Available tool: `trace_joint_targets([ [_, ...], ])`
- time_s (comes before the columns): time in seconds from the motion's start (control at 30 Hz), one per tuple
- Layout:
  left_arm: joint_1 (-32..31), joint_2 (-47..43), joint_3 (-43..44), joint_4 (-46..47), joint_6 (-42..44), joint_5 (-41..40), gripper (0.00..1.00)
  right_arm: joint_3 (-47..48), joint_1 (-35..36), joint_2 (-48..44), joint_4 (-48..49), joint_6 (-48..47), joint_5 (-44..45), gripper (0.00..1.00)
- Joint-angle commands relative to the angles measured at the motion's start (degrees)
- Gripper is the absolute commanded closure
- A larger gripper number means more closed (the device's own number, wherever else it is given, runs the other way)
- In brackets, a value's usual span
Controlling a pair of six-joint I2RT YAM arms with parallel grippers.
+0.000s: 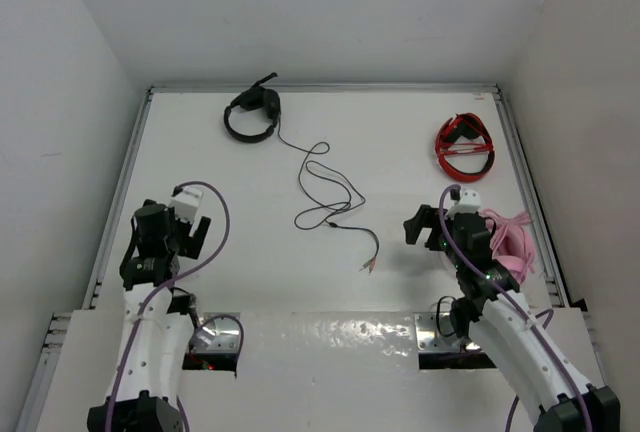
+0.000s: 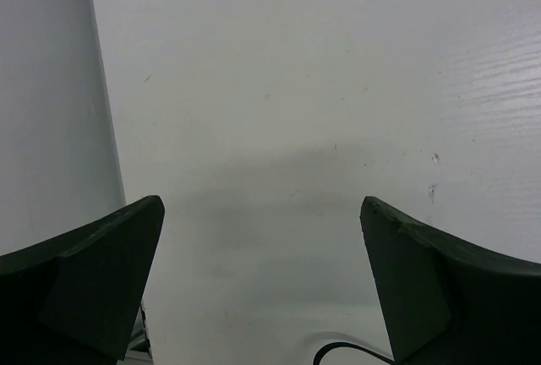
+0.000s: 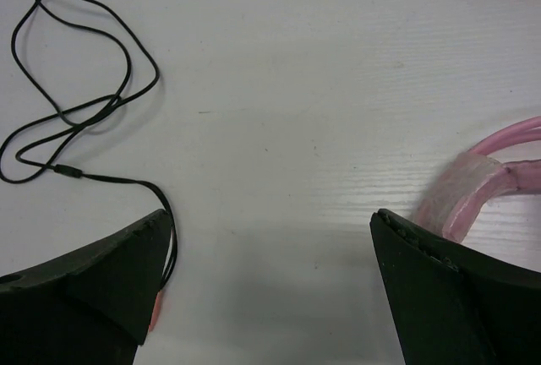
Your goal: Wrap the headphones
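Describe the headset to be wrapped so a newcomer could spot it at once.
On the white table, look to the far left corner. The headphones lie there, their thin cable snaking loose toward the table's middle. They are black, unlike the red headset and pink headset along the right side.

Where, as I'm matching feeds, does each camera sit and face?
Top external: above and behind, looking down on the table; left arm and right arm show.
Left wrist: on left arm, facing bare table; its fingers show.
Right wrist: on right arm, facing headphones' cable and pink headset; its fingers show.
Shared: top and right wrist both see that cable.
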Motion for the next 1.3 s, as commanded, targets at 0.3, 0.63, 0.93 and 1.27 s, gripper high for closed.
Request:
trace_joint_targets([
  [0.3, -0.11, 47.33, 46.04, 0.14, -22.38, 5.34, 0.28, 17.34, -0.04, 16.75, 2.91, -10.40, -1.87, 0.01],
  [0.63, -6.78, 92.05, 95.36, -9.36, -41.80, 5.58, 0.19, 30.18, 0.05, 35.75, 8.89, -10.40, -5.82, 0.01],
  [0.93, -12.06, 108.59, 104.98, -5.05, -45.49, -3.72, 0.17, 35.20, 0.05, 45.07, 7.40, -9.26, -9.69, 0.04],
  [1.27, -12.33, 110.10, 99.45, -7.16, -45.93, -5.86, 0.75, 39.85, 0.05, 48.86, 5.38, -9.61, -12.84, 0.10],
])
